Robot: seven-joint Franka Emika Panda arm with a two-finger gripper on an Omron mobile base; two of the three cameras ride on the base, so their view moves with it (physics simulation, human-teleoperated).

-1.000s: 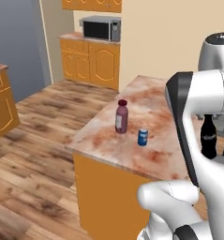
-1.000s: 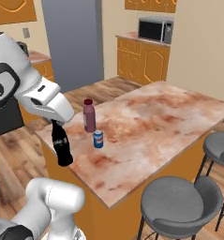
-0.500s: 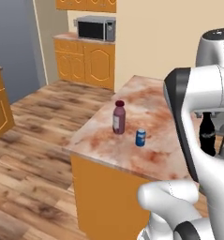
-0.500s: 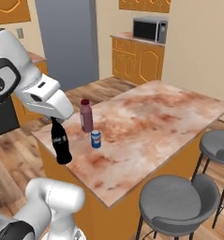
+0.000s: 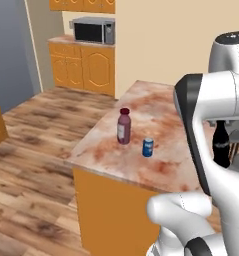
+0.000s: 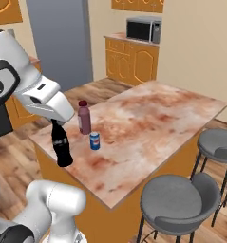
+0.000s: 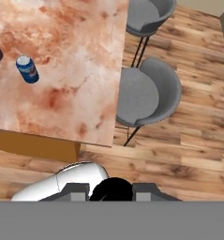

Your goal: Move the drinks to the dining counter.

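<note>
One dark cola bottle (image 6: 61,148) hangs straight down from the hand (image 6: 55,124), whose fingers are clamped on its neck just under the cap. The bottle is upright and its base rests on nothing. Looking down along the hand, the bottle's black top sits right at the fingers. The near edge of the bench (image 6: 153,118) lies just ahead of it, so I judge the bottle is short of the marbled top, or barely at its corner.

A little beyond the hand, the blue can (image 6: 94,141) stands on the bench. Just past that is the maroon bottle (image 6: 84,117) with the red cap, close beside the can but not touching it. Both already stand on the dining top, so this held bottle looks like the last drink to place. Off to the side of the hand, two grey stools (image 7: 142,96) stand along the bench's long edge.

To do it well, carry the bottle forward until the whole base is over bare marble, on the near side of the can. Keep it plumb and lower it slowly until the base sits flat, and only then part the fingers. Lift straight up afterwards, as a sideways exit could tip so tall and narrow a bottle into the can
</note>
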